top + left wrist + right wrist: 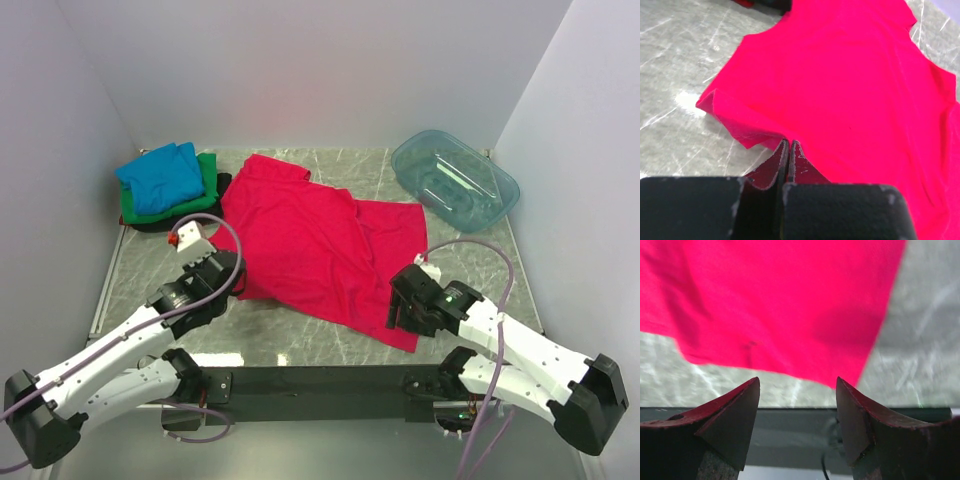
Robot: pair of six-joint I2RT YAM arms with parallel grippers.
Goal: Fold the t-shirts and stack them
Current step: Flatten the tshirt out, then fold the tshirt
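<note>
Mid worktop [300,340]: covered by spread red-pink t-shirt [310,250], lying low, open room above. Far-left corner: blocked by stack of blue t-shirt [160,178], green t-shirt [210,176], black t-shirt [225,183], tight vs left wall [60,150]. Far-right: teal tub [455,182] near right wall. Bare lane btwn stack & tub, partly taken by shirt's far end. Bare strips near-left & right of shirt. Left end effector [788,143] pinched on near-left hem; right end effector [797,385] agape above near-right corner.
</note>
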